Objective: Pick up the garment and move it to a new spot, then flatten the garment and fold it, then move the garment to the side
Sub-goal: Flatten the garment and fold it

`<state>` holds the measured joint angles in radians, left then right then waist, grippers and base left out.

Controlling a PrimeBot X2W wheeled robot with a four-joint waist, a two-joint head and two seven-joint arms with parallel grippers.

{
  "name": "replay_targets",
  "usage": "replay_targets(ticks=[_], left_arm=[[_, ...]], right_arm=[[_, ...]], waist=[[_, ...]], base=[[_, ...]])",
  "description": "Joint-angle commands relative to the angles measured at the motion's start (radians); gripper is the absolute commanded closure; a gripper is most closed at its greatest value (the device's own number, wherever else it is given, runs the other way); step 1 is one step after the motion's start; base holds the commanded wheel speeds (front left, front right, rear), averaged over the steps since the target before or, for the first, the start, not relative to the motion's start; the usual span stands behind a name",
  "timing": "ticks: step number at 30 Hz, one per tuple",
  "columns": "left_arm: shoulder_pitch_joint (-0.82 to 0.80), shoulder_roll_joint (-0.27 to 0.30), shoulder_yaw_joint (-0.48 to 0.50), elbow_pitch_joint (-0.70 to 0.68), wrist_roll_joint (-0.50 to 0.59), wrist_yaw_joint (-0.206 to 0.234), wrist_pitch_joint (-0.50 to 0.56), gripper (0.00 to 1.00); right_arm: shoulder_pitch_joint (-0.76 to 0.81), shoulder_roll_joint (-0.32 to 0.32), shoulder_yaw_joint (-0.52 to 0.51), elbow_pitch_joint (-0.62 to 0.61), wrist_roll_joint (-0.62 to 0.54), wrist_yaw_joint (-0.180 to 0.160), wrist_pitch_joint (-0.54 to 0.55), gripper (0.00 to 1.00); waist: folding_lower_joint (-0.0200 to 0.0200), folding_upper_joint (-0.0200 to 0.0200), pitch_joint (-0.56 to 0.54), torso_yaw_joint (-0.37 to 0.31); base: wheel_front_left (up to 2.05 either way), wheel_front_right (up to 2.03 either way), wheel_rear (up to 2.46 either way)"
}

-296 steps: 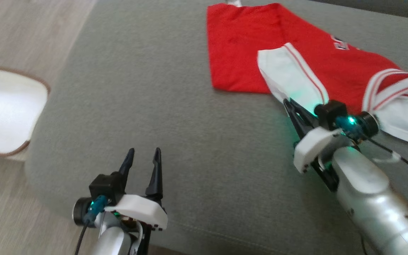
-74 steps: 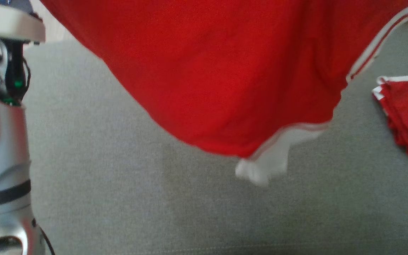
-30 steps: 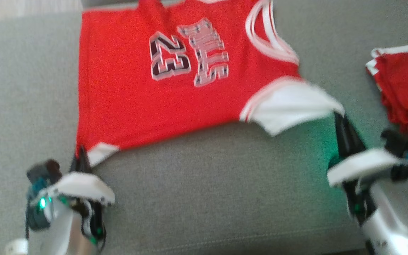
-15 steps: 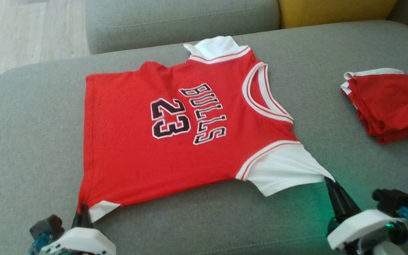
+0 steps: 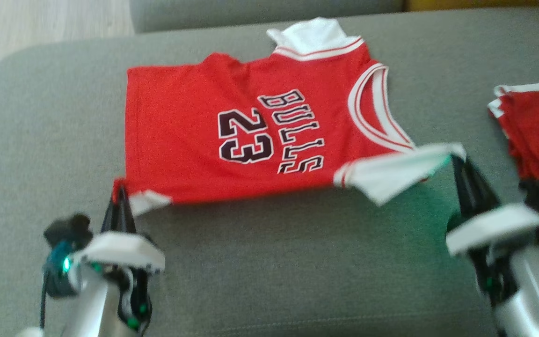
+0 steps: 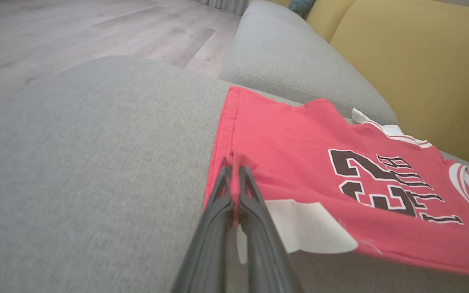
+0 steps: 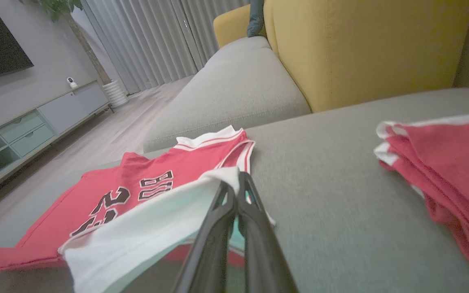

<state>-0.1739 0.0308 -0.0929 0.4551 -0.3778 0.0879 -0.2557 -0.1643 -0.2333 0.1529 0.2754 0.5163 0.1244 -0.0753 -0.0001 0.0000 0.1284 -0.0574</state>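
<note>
Two grippers pinch the red jersey (image 5: 194,140) on the grey couch (image 5: 274,262): left gripper (image 5: 120,196) squeezing its bottom corner, right gripper (image 5: 459,164) its white sleeve. A folded red pile (image 5: 536,131) lies right of the jersey, apart.

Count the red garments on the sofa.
2. The jersey lies spread, its near edge pinched by the left gripper and right gripper; a folded red garment sits to its right. Its folds may hide another.

folded red pile (image 5: 538,131) partly off-frame
</note>
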Motion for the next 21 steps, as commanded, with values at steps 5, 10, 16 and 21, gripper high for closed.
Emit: replay_targets(ticks=[5, 10, 16, 21], left_arm=[[-0.169, 0.019, -0.012, 0.038, 0.065, -0.015, -0.006, 1.0], [-0.258, 0.019, -0.029, 0.106, 0.069, -0.017, -0.006, 1.0], [-0.348, 0.019, -0.016, 0.169, 0.068, 0.007, -0.006, 1.0], [-0.392, 0.019, -0.003, 0.187, 0.08, 0.003, -0.006, 0.61]], right_arm=[[-0.218, -0.013, 0.042, 0.079, -0.046, 0.006, -0.036, 1.0], [-0.347, -0.014, 0.065, 0.211, -0.056, 0.006, -0.075, 1.0], [-0.48, 0.003, 0.053, 0.379, -0.096, 0.006, -0.14, 1.0], [-0.547, 0.029, 0.053, 0.49, -0.126, 0.006, -0.171, 1.0]], waist=[[0.0001, 0.0, 0.106, 0.044], [0.0001, 0.0, 0.161, 0.058], [0.0001, 0.0, 0.207, 0.066], [0.0001, 0.0, 0.226, 0.069]], base=[[0.0, 0.0, 0.0], [0.0, 0.0, 0.0], [0.0, 0.0, 0.0], [0.0, 0.0, 0.0]])
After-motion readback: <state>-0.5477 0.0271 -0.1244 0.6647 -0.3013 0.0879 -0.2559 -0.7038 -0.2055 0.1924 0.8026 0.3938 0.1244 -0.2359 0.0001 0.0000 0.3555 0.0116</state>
